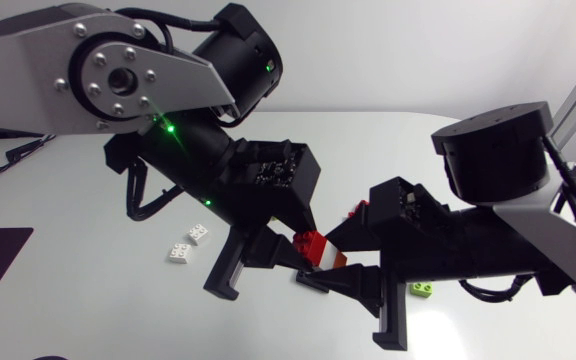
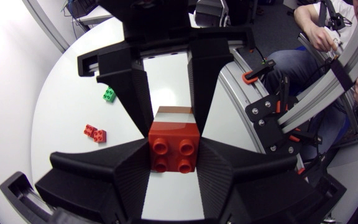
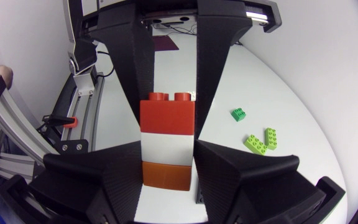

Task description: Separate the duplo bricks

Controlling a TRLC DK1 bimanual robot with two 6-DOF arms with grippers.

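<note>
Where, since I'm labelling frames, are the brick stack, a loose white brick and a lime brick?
brick stack (image 3: 166, 146), right wrist view, its white middle layer.
loose white brick (image 1: 178, 254), head view, its studded top.
lime brick (image 1: 423, 290), head view, its top face.

Left hand (image 2: 173, 163) and right hand (image 3: 166, 168) meet fingertip to fingertip, both clamping the brick stack (image 1: 315, 248).

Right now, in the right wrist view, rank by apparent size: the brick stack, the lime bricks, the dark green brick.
1. brick stack, nearest the camera, which inflates it.
2. lime bricks.
3. dark green brick, farther off, so true size is unsure.
</note>
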